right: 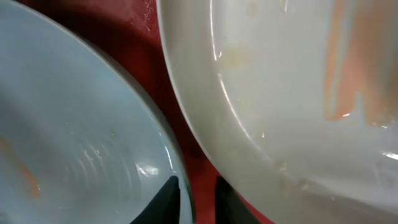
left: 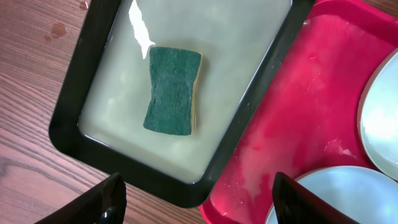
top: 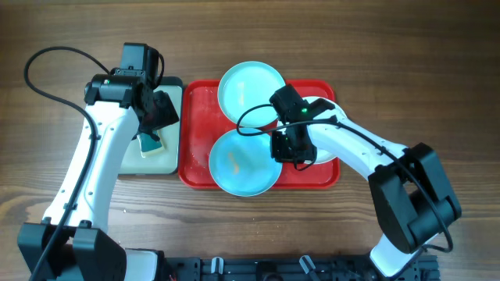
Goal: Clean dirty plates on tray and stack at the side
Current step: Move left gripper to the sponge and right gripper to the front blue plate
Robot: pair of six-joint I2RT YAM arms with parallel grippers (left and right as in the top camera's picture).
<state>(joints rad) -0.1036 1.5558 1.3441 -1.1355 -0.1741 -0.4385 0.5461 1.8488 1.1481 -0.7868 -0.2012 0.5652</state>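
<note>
The red tray holds three plates. One turquoise plate lies at its far edge. A second turquoise plate with an orange smear lies at its near edge. The white plate at the right is mostly hidden under my right arm. My right gripper straddles the near turquoise plate's rim, its fingers almost closed on it, beside the smeared white plate. My left gripper is open and empty above the black tray.
A smaller black-rimmed tray of pale liquid stands left of the red tray, touching it, with a green sponge lying in it. Bare wooden table lies around both trays. The red tray's floor is wet.
</note>
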